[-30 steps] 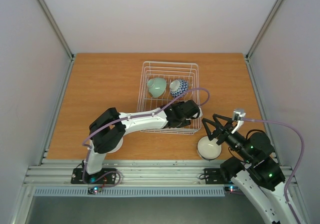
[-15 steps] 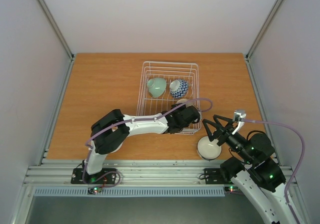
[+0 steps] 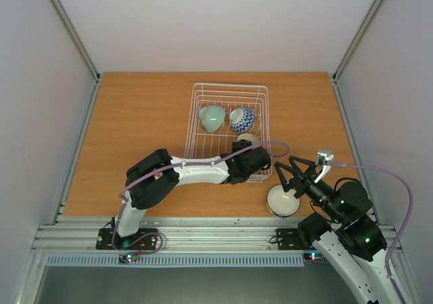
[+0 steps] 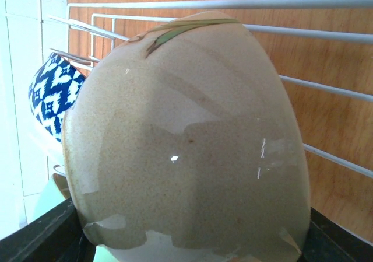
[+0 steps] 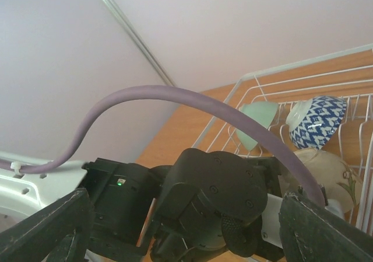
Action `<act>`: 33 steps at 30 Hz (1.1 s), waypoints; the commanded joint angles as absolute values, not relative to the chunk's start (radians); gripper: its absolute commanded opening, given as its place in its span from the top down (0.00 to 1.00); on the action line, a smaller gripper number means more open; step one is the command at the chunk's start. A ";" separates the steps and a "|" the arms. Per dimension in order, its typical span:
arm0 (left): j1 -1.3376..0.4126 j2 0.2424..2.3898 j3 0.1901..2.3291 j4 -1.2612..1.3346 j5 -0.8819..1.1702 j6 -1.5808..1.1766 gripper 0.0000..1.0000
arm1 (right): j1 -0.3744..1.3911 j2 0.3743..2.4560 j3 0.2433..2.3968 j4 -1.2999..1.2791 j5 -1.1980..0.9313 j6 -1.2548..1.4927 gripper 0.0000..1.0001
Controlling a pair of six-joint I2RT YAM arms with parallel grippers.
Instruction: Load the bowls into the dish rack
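The white wire dish rack [image 3: 196, 114] holds a pale green bowl [image 3: 212, 118] and a blue-and-white patterned bowl [image 3: 242, 119], both tipped on their sides. My left gripper [image 3: 252, 154] is shut on a beige bowl [image 3: 248, 140] and holds it over the rack's near right part, just in front of the blue bowl. In the left wrist view the beige bowl [image 4: 186, 139] fills the frame, with the blue bowl [image 4: 49, 93] behind it. My right gripper [image 3: 293, 175] is open and empty, high above the table, near a white bowl [image 3: 283, 201].
The right wrist view shows the left arm's wrist [image 5: 221, 198] close ahead, its purple cable [image 5: 175, 95] arching over, and the rack [image 5: 274, 72] with the three bowls beyond. The white bowl sits near the table's front edge, right of the rack.
My left gripper has turned a little with the beige bowl, which now shows at its tip. The right arm has hardly moved.
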State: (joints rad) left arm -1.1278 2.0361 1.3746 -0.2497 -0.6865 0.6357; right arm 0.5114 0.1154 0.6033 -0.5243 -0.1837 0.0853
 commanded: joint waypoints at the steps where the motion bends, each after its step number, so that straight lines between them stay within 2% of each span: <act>1: -1.116 2.098 1.398 -0.392 -0.652 0.633 0.74 | 0.512 0.104 0.619 -0.529 -0.181 0.088 0.14; 4: -1.118 2.099 1.403 -0.408 -0.635 0.625 0.50 | 0.514 0.095 0.623 -0.540 -0.175 0.085 0.14; 6: -1.120 2.099 1.408 -0.416 -0.626 0.620 0.39 | 0.513 0.091 0.623 -0.545 -0.172 0.084 0.14; 16: -1.123 2.097 1.427 -0.467 -0.583 0.588 0.08 | 0.513 0.083 0.625 -0.554 -0.167 0.081 0.14; 26: -1.124 2.076 1.435 -0.504 -0.528 0.567 0.01 | 0.513 0.075 0.623 -0.560 -0.166 0.082 0.14; 33: -1.125 2.016 1.428 -0.467 -0.526 0.538 0.01 | 0.514 0.083 0.619 -0.551 -0.167 0.080 0.14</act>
State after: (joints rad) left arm -1.1175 2.0529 1.4399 -0.4313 -0.5831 0.5919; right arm 0.5114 0.0891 0.6033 -0.5510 -0.1745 0.0845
